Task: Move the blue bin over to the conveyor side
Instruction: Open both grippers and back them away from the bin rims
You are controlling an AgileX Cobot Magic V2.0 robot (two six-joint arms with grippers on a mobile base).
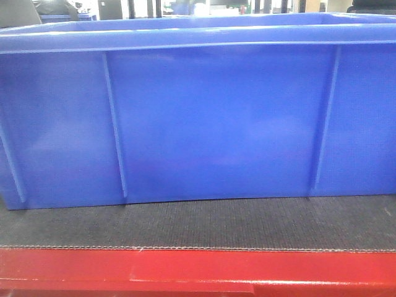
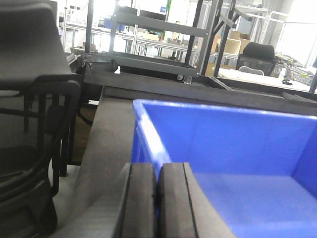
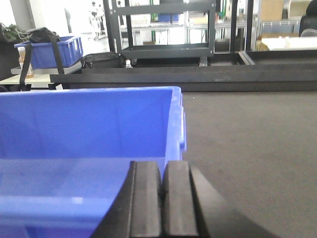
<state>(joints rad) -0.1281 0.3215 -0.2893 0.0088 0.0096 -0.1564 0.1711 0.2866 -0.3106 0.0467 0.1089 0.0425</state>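
Bin walls fill almost the whole front view: the blue bin sits on the conveyor, its base running close to the belt's near edge, where a strip of dark woven belt shows between the bin and the red frame at 6 o'clock. The bin's ends reach both side edges of that view, so how much belt lies beyond them cannot be told there.

From the left wrist view, the left gripper has its pads pressed together at 6 o'clock, seemingly over the bin's near rim, though whether plastic is pinched between them cannot be told. Bare belt runs from 9 o'clock of the bin toward a dark chair.

From the right wrist view, the right gripper likewise shows pads closed together at 6 o'clock by the bin's corner; a grip on the rim cannot be confirmed. Wide open belt stretches away at 3 o'clock to a dark far rail
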